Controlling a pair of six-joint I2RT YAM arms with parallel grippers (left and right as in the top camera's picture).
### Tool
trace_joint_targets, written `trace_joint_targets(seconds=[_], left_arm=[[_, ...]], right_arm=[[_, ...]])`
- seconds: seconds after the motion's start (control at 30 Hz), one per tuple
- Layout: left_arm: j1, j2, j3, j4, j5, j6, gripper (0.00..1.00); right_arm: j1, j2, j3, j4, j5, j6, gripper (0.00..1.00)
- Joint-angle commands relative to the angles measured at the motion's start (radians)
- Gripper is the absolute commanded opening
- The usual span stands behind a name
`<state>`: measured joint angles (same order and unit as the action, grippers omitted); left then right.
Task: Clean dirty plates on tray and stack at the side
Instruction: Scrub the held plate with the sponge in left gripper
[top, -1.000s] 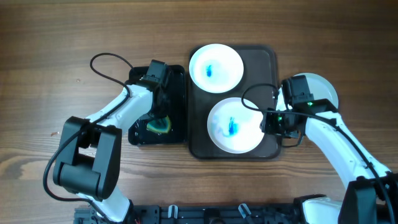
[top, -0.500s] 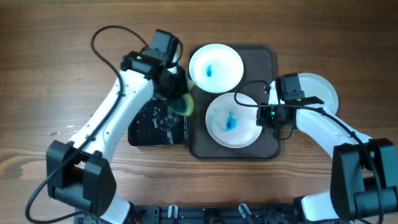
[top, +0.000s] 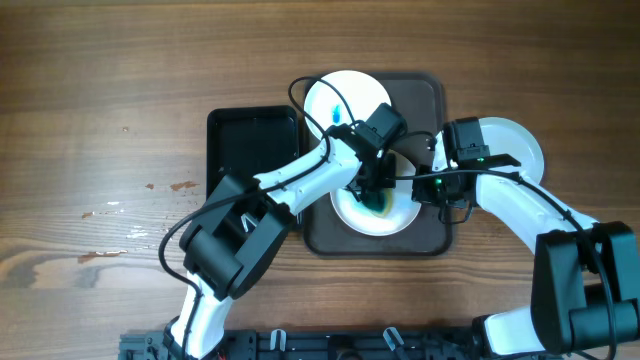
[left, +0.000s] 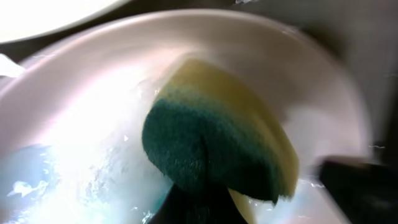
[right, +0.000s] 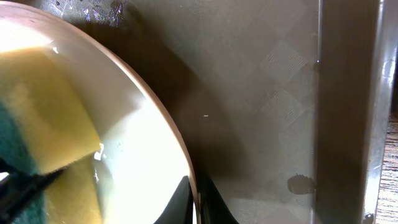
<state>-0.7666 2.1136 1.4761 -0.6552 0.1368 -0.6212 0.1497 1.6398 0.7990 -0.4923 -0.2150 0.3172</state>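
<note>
The dark brown tray (top: 425, 235) holds two white plates. The far plate (top: 335, 92) has a blue smear at its centre. The near plate (top: 395, 222) is under my left gripper (top: 375, 195), which is shut on a yellow-green sponge (left: 217, 155) pressed into the plate's centre (left: 81, 143); the sponge also shows in the right wrist view (right: 43, 118). My right gripper (right: 196, 202) is shut on the near plate's right rim (right: 168, 130). A third plate (top: 520, 140), plain white, lies on the table to the right of the tray, partly under my right arm.
A smaller glossy black tray (top: 250, 150) lies left of the big tray, wet inside. Small water drops mark the wood at the left (top: 105, 212). The tray's raised right rim (right: 348, 112) is close to my right gripper.
My left arm carried the sponge from over the black tray rightward and down onto the near plate's centre. My right gripper moved in to the plate's rim and has stayed there.
</note>
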Motion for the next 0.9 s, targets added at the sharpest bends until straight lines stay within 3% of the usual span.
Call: trace_joint_targets(seconds=[0.0,0.17,0.27,0.3,0.37,0.5,0.63,0.77,0.87], left_arm=[[0.064,0.038,-0.03,-0.192,-0.41,0.068,0.04],[0.148,0.02,0.021,-0.248,-0.389,0.067,0.04],[0.152,0.021,0.02,-0.172,-0.154,0.068,0.04],[0.143,0.026,0.02,-0.116,0.035,0.068,0.04],[0.111,0.036,0.01,-0.009,0.266,0.072,0.04],[0.011,0.081,0.006,0.114,0.403,0.07,0.04],[-0.043,0.09,0.006,0.12,0.499,0.091,0.04],[-0.005,0.09,0.006,0.029,0.449,0.095,0.04],[0.061,0.071,0.007,-0.125,0.17,0.111,0.04]], right_arm=[[-0.003,0.047,-0.016,-0.024,0.088,0.024,0.04],[-0.003,0.047,-0.016,-0.024,0.088,0.024,0.04],[-0.003,0.047,-0.016,-0.024,0.088,0.024,0.04],[-0.003,0.047,-0.016,-0.024,0.088,0.024,0.04],[-0.003,0.047,-0.016,-0.024,0.088,0.024,0.04],[-0.003,0.047,-0.016,-0.025,0.088,0.024,0.04],[-0.003,0.047,-0.016,-0.025,0.088,0.024,0.04],[-0.003,0.047,-0.016,-0.025,0.088,0.024,0.04],[-0.003,0.047,-0.016,-0.024,0.088,0.024,0.04]])
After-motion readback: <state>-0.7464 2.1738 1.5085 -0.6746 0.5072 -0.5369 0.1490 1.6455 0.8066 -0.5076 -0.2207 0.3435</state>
